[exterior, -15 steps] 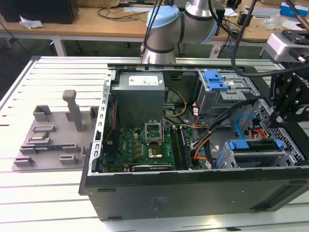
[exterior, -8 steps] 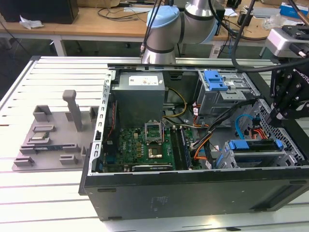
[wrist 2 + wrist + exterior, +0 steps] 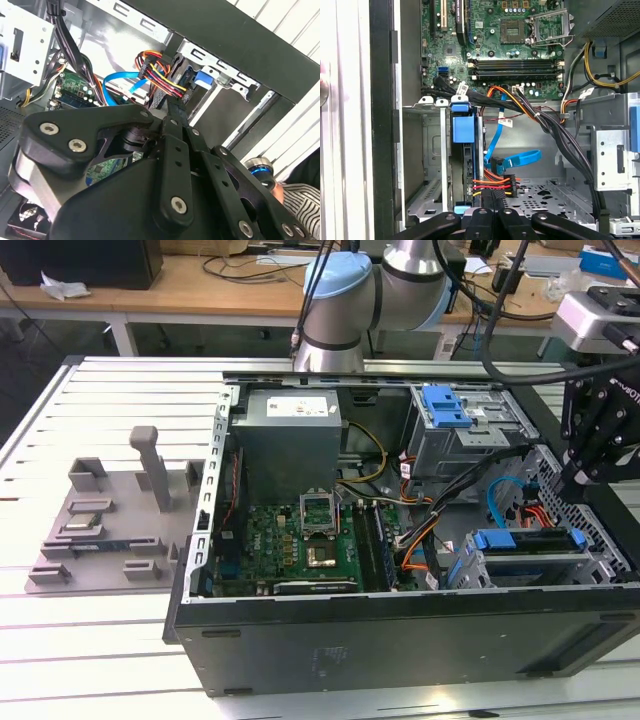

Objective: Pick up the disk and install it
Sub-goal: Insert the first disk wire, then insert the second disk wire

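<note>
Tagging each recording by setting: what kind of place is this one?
Probably a robotics lab or workshop bench. An opened computer case lies on a slatted metal table with a grey fixture plate beside it, and a wooden desk strewn with cables stands behind.

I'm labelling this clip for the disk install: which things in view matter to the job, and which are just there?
Job: disk in its blue rail frame; gripper near it; open computer case.
Just there: grey fixture plate; motherboard; grey power supply box.

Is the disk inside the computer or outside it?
Inside. The disk sits in the metal drive cage within the open computer case, blue rail showing.
</note>
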